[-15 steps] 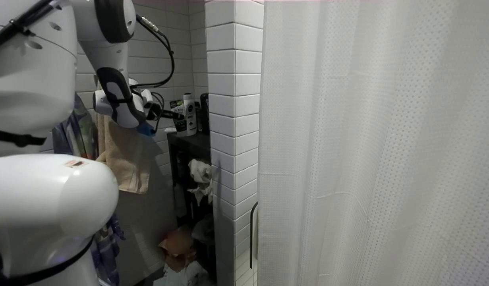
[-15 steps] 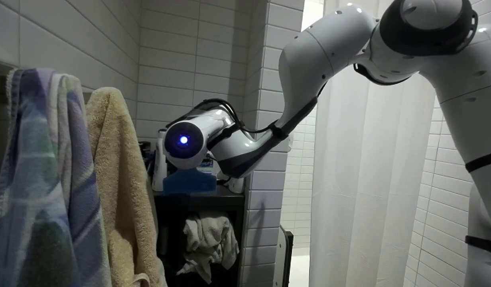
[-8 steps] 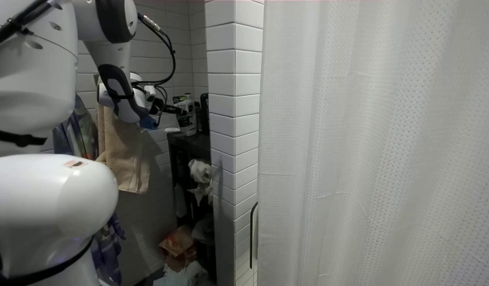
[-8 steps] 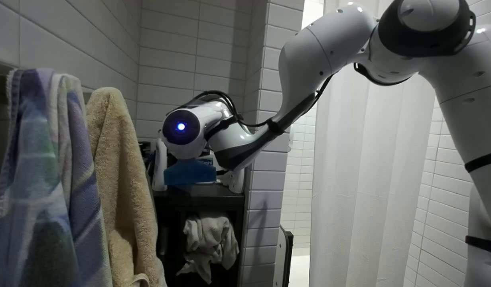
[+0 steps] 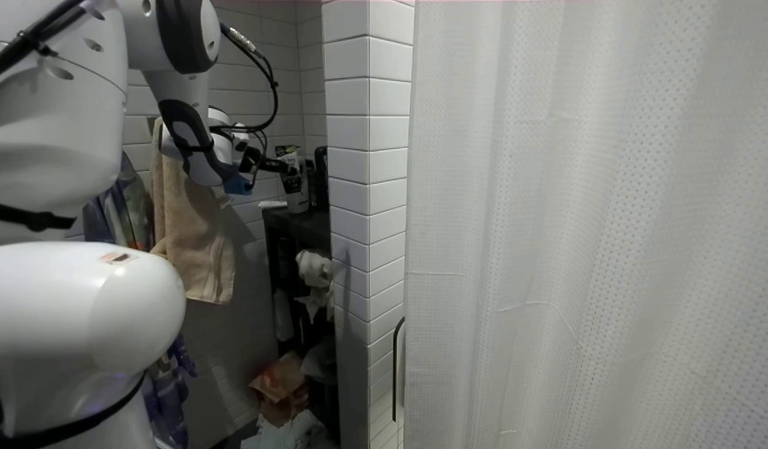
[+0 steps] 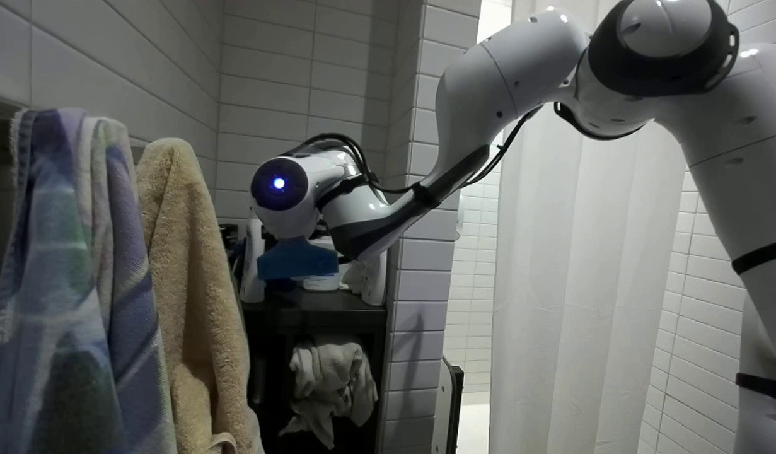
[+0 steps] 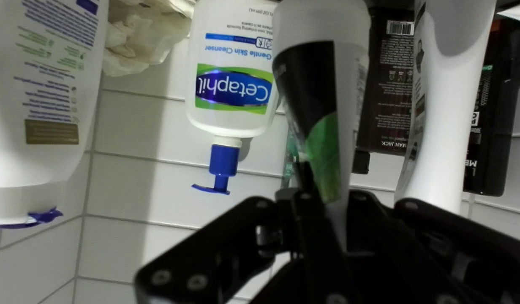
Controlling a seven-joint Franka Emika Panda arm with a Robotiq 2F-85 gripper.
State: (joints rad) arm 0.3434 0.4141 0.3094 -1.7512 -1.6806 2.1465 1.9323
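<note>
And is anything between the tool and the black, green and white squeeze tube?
Nothing visible: the tool is closed on the narrow end of the tube. In the wrist view, the white plastic bottle with a blue pump shows to one side, not between them.

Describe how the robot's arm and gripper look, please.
The arm is white and rounded, with dark grey covers, black cables and straps, a blue piece, and a blue light on a dark cap. The gripper is black with jointed fingers.
</note>
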